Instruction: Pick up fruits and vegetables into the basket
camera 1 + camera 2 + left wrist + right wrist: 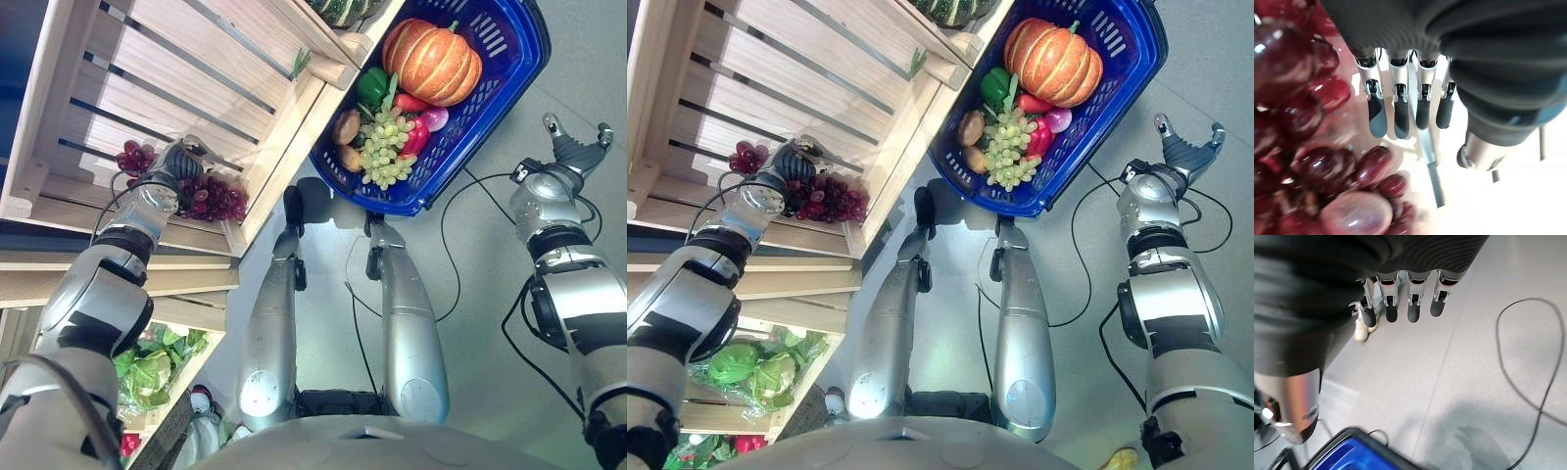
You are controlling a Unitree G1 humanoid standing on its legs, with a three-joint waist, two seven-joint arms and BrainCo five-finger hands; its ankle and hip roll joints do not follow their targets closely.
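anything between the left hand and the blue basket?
Yes. In the left eye view the left hand sits at the red grapes on the wooden crate shelf; the shelf's front edge and corner post stand between them and the blue basket.

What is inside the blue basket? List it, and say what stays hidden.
The blue basket holds an orange pumpkin, green grapes, a green pepper, red vegetables and brown pieces. Anything beneath this pile is covered.

Open floor betw. blue basket & right hand; crate wall beside red grapes.
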